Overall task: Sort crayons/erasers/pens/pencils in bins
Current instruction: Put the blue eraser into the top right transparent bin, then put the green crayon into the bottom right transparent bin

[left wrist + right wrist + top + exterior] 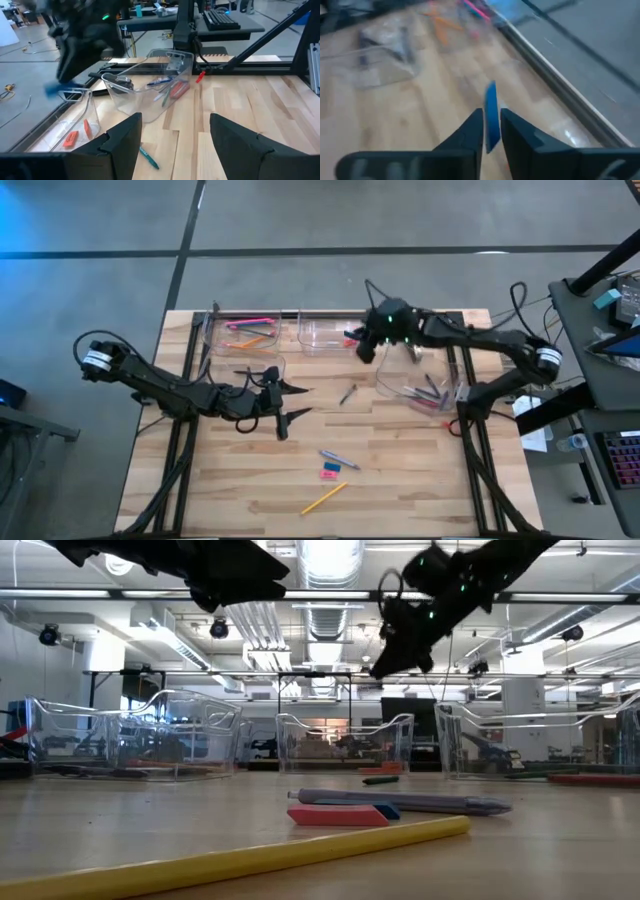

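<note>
Grey concrete floor [300, 215] — ceiling lights [325, 555]

Pale matt wood-plank table [420, 480]; clear glossy plastic bins [345, 740].

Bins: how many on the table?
4. Far-left bin holding pencils; far-middle bin; right bin with pens and crayons; fourth bin mid-left, partly hidden behind the left gripper. None others visible.
</note>
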Controlling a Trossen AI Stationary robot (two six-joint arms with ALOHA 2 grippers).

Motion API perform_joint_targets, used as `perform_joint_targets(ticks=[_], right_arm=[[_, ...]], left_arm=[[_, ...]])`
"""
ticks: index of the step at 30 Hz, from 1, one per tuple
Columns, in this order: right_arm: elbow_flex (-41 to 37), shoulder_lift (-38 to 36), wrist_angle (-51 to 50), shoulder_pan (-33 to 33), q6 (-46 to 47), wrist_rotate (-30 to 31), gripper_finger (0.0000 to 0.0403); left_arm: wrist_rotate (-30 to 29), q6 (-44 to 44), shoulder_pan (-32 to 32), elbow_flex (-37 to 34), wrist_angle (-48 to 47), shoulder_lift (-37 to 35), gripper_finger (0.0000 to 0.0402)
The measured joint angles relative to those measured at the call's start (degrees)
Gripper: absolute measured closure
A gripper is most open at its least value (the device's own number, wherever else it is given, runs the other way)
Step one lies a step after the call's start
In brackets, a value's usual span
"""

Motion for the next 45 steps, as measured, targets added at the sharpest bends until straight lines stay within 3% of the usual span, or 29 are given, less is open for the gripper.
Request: perform_joint_targets(ticks=[6, 10, 13, 17, 20, 25, 28, 33, 36, 41, 45], right_arm=[[4.3, 5.1, -3.4, -7.3, -1.6, -11.4, 0.0279], [11.1, 6.8, -13.9, -7.7, -3.7, -11.9, 0.0221], [14.3, 6.5, -20.6, -4.4, -4.2, -15.3, 0.0195], [12.3, 4.3, -22.7, 4.5, -5.4, -15.5, 0.0188], [7.7, 2.3, -21.2, 13.2, -4.2, -10.5, 0.0192], [-3.2, 0.9, -10.3, 27.3, 0.6, 3.6, 0.0201], [-8.3, 0.9, -3.2, 32.6, 3.1, 8.2, 0.0204], [-13.7, 0.2, 4.4, 36.6, 10.9, 10.1, 0.0204], [-15.6, -2.2, 8.1, 38.9, 11.7, 14.9, 0.0204], [-17.7, -9.1, 10.4, 41.5, 10.2, 25.3, 0.0204], [-20.3, -15.7, 13.7, 42.9, 8.1, 28.6, 0.0204]], left_arm=[[0.0, -0.1, 0.0, 0.0, 0.1, 0.2, 0.0183], [0.0, -0.1, 0.0, -0.1, 0.0, 0.4, 0.0183], [0.0, -0.1, 0.0, -0.1, -0.2, 0.4, 0.0183], [0.0, 0.0, 0.0, -0.1, -0.6, 0.4, 0.0183], [0.0, 0.0, 0.0, -0.1, -1.3, 0.4, 0.0183], [0.0, -0.1, 0.0, -0.1, -1.6, 0.4, 0.0183], [0.0, 0.0, 0.1, -0.1, -1.6, 0.4, 0.0183], [0.0, -1.8, 0.8, -0.1, -1.4, 0.5, 0.0183], [0.0, -4.4, 2.0, 0.2, -1.0, 2.8, 0.0183], [0.1, -7.4, 4.2, 3.7, -1.0, 11.9, 0.0183], [1.8, -7.5, 6.2, 9.5, -2.9, 20.4, 0.0183]])
